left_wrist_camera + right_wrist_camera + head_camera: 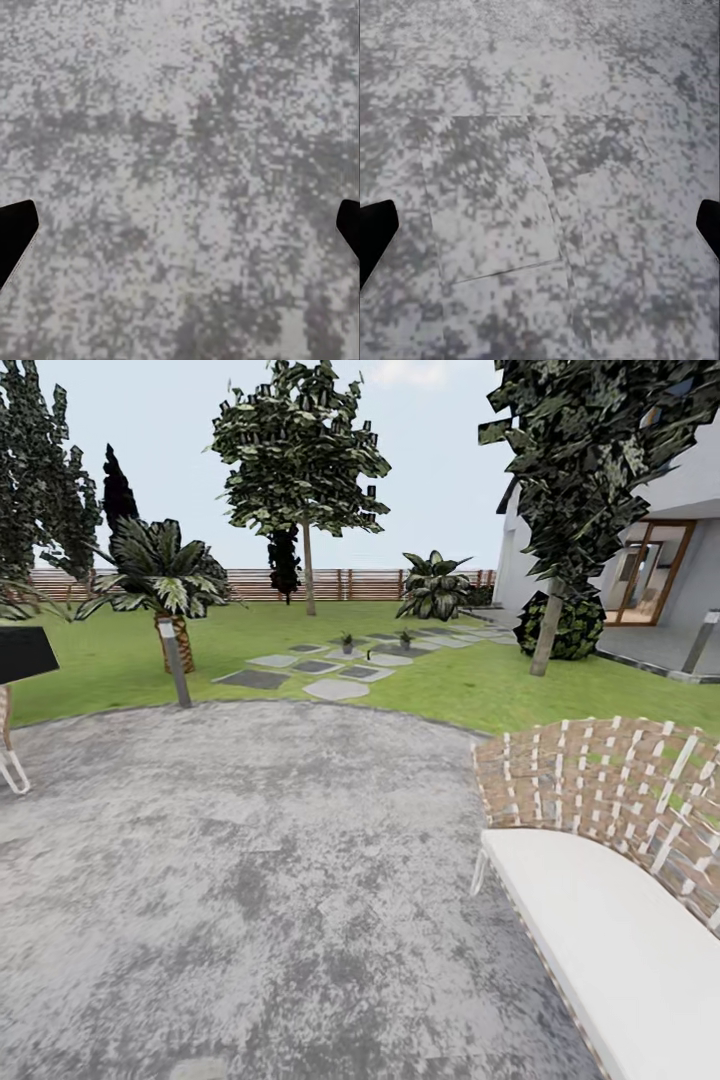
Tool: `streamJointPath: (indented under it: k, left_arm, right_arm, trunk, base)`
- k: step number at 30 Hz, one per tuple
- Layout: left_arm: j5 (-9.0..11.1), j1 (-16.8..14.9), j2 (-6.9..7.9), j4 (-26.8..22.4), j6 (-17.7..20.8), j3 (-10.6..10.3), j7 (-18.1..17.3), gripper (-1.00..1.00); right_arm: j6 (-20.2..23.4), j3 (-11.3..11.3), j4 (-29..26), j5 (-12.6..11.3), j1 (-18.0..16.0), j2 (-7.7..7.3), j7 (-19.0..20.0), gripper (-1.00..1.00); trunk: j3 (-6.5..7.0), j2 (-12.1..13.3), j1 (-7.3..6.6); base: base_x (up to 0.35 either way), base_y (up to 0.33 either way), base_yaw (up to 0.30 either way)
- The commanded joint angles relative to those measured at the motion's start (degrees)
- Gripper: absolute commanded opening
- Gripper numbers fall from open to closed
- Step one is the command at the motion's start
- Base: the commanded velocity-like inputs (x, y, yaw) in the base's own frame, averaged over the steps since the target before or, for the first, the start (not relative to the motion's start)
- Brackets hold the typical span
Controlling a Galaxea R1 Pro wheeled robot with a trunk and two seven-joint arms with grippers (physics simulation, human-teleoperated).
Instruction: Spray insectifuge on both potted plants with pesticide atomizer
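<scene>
Nearest ground: mottled grey paving (250,880), which also lies under both wrist cameras.
Seat: a white-cushioned woven bench (610,860) stands close on the right of the head view.
Left gripper (180,225): 2 dark fingertips sit at opposite edges of its wrist view, spread wide, nothing between them.
Right gripper (540,225): the same wide spread, empty, above a faint square seam in the paving.
Potted plants: 2 small rosettes, one (347,641) and the other (405,637), stand far off among the stepping stones (335,688) on the lawn (470,685).
Pesticide atomizer: too far or too small to make out; I cannot tell where it rests.
Likely handling: a slim plastic spray bottle should be light and rigid, with smooth, somewhat slippery sides, and easy to tip over.
Likely hold: around the body just under the trigger head, kept upright.
Stage: judged an approach, with the paving to cross first.
</scene>
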Motion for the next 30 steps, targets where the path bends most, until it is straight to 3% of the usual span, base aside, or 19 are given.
streamJointPath:
  k: [1, 30]
  left_arm:
    - [0.59, -0.03, 0.02, 0.04, -0.17, -0.12, 0.0, 1.0]
    - [0.59, -0.03, 0.03, 0.02, -0.17, -0.12, 0.03, 1.0]
  right_arm:
    - [-0.17, 0.01, 0.04, 0.05, -0.03, -0.01, -0.02, 1.0]
    - [-0.17, 0.01, 0.04, 0.05, -0.03, -0.01, -0.02, 1.0]
  trunk:
    - [-0.05, -0.02, 0.02]
    - [-0.05, -0.02, 0.02]
  base:
    - [0.339, -0.001, -0.004]
    - [0.339, 0.0, 0.0]
